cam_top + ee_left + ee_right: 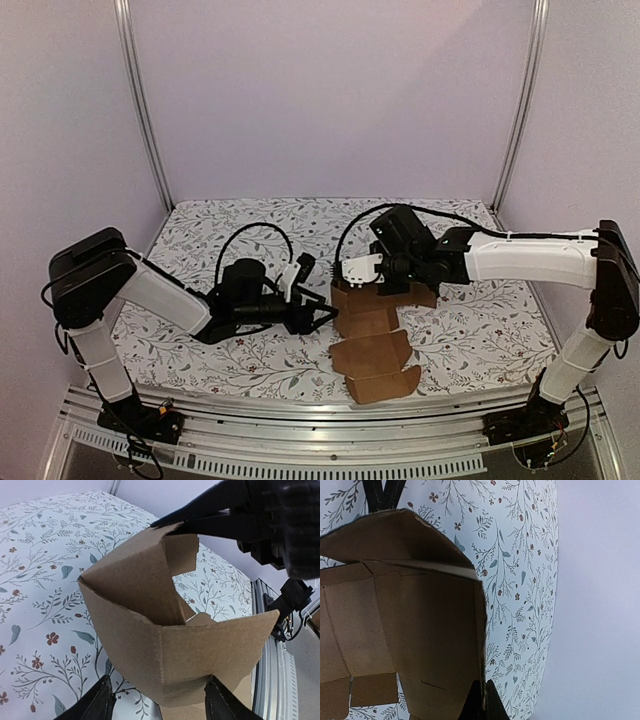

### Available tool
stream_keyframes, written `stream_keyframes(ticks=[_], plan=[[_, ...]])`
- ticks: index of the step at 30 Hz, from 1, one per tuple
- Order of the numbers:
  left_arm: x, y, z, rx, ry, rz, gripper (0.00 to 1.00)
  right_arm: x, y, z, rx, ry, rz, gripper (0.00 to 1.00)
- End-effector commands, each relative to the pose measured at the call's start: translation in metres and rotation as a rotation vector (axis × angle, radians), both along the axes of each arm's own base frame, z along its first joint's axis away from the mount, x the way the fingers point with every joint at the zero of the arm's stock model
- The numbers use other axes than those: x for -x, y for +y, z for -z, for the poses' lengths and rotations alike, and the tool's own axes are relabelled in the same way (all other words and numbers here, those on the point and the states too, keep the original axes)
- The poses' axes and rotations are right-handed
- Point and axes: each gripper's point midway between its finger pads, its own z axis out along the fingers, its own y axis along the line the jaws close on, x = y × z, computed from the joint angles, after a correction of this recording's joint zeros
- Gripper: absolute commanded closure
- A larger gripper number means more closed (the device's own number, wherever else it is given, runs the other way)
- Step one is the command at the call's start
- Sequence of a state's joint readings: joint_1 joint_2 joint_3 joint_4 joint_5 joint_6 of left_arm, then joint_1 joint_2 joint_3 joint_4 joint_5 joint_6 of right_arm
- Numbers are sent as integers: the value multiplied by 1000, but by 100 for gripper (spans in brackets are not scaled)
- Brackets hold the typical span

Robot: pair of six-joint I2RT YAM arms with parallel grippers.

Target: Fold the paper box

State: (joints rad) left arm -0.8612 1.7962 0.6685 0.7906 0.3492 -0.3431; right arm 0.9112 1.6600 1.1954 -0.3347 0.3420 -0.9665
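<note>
Toward the desk's near edge, right claw point(480, 702) is pinching the box point(372, 350), left claw point(160, 700) gaping beside it; yanking could tear it.

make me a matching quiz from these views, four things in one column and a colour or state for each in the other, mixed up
Things
1. paper box
2. left end effector
3. right end effector
4. tablecloth

Colour or state
a. white with a leaf and flower print
b. pinched shut on the edge of a raised flap
c. plain brown, some panels lifted, the rest flat
d. open, both fingers in front of a standing panel

Pairs: 1-c, 2-d, 3-b, 4-a
</note>
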Motion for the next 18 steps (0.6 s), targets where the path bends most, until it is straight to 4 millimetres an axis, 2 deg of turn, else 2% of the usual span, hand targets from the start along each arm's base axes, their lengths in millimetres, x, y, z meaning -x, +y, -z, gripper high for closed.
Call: stream_keyframes(ticks=[1,8,18], plan=[[8,-10,-7,55,-38,10,36,6,-4,-17,-67,0,42,100],[0,-19,8,23,-37,-35,38,16,-6,-16,-106,55,58,99],[5,-19,12,47,-54,-48,40,38,-12,-9,-108,127,53,93]])
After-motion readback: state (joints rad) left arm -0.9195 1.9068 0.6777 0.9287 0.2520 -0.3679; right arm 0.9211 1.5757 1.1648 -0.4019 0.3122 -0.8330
